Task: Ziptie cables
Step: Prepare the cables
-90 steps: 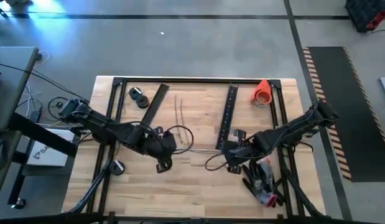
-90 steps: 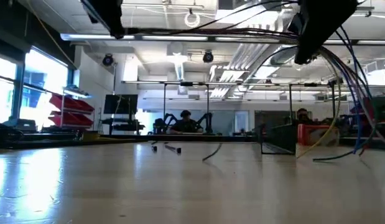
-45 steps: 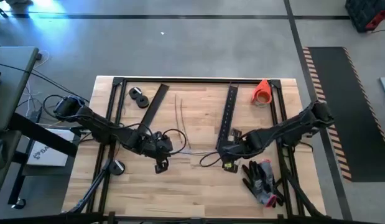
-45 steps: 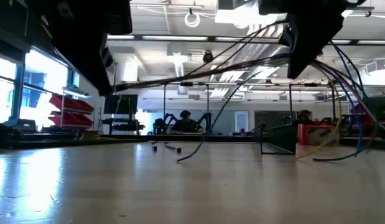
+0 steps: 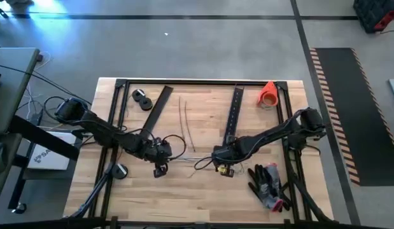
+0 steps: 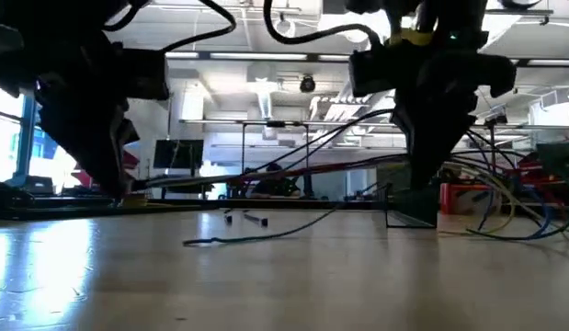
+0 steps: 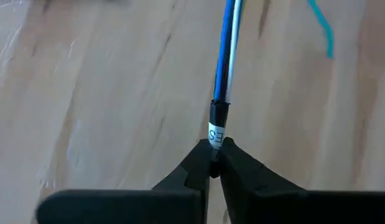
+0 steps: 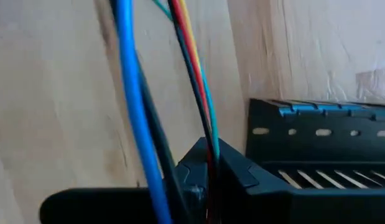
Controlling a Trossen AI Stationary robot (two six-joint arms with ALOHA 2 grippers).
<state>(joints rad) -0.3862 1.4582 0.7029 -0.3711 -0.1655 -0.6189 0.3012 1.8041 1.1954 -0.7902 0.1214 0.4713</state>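
The cables (image 5: pixel 189 157) are a thin bunch of coloured wires strung between my two grippers above the middle of the table, seen in the low view as slanting lines (image 6: pixel 293 170). A loose end (image 6: pixel 231 239) lies on the wood. My left gripper (image 5: pixel 160 153) (image 7: pixel 212 165) is shut on one end of the bunch. My right gripper (image 5: pixel 221 161) (image 8: pixel 208 180) is shut on the wires farther right, next to a black perforated strip (image 8: pixel 316 155). A blue wire (image 8: pixel 133 106) passes beside its fingers. My left gripper pinches the bunch's end, a black sleeve with a white label (image 7: pixel 216 129), between its two fingertips. The blue and white wires (image 7: pixel 227 50) run straight on from the fingers, clear of the wood. My right gripper pinches several thin wires, red, yellow, teal and black (image 8: pixel 201 115), between its two fingers. The wires run on from the fingers over the wood; the place of contact itself is hidden by the fingers.
Two long black perforated strips (image 5: pixel 233 114) (image 5: pixel 159 105) lie on the far half. Loose thin strands (image 5: pixel 184 117) lie between them. An orange roll (image 5: pixel 268 94) stands far right, black discs (image 5: pixel 142 100) far left, gloves (image 5: pixel 268 184) near right.
Both grippers have come down close to the table. My right gripper has also gone toward the table's left edge, nearer the left gripper. The bunch has dropped with them, and its loose end now lies on the wood.
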